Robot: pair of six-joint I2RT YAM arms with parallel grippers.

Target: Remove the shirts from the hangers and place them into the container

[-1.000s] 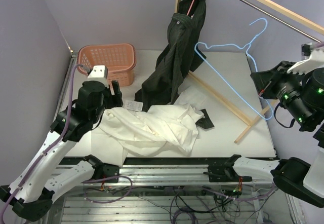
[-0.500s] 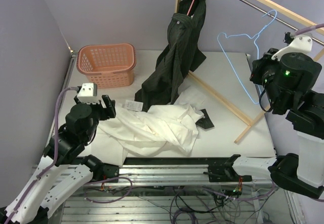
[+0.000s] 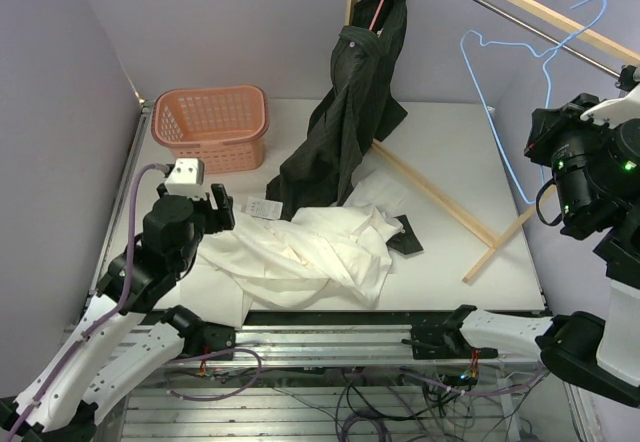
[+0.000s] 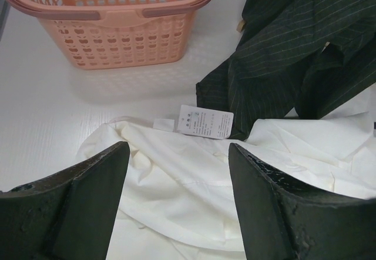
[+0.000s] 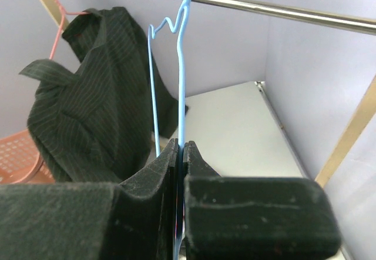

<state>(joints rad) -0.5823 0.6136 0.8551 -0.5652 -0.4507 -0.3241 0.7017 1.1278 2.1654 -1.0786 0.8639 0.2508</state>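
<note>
Top external view, compared with a second ago: the right gripper (image 5: 181, 154) has carried the bare light blue hanger (image 5: 181, 83) up and to the right. It was already high above the table then. Now its hook stands up by the metal rail (image 5: 264, 6) of the rack. Whether the hook is over the rail yet, I cannot tell. The jaws are clamped tight on the hanger's wire, with nothing else in them.

- The left gripper (image 4: 177, 154) drew back toward the near edge, then came forward again. It now hangs over the near-left part of the white shirt (image 3: 310, 252). Its jaws are spread wide with cloth showing between them, and they grip nothing.
- The white shirt lies crumpled on the table, free of any hanger. Its care label (image 4: 204, 122) lies face up at the edge of the heap.
- The dark pinstriped shirt (image 3: 345, 122) still hangs on the pink hanger (image 3: 378, 7) at the back, with its tail dragging on the table.
- The salmon laundry basket (image 3: 210, 152) sits at the far left, just beyond the white shirt. Nothing shows inside it.

Reading: one shirt is freed but not yet stowed, and the other has not been started. The blue hanger looks to be on its way out of the working area. The left arm seems placed to take the white shirt and carry it the short way to the basket.
</note>
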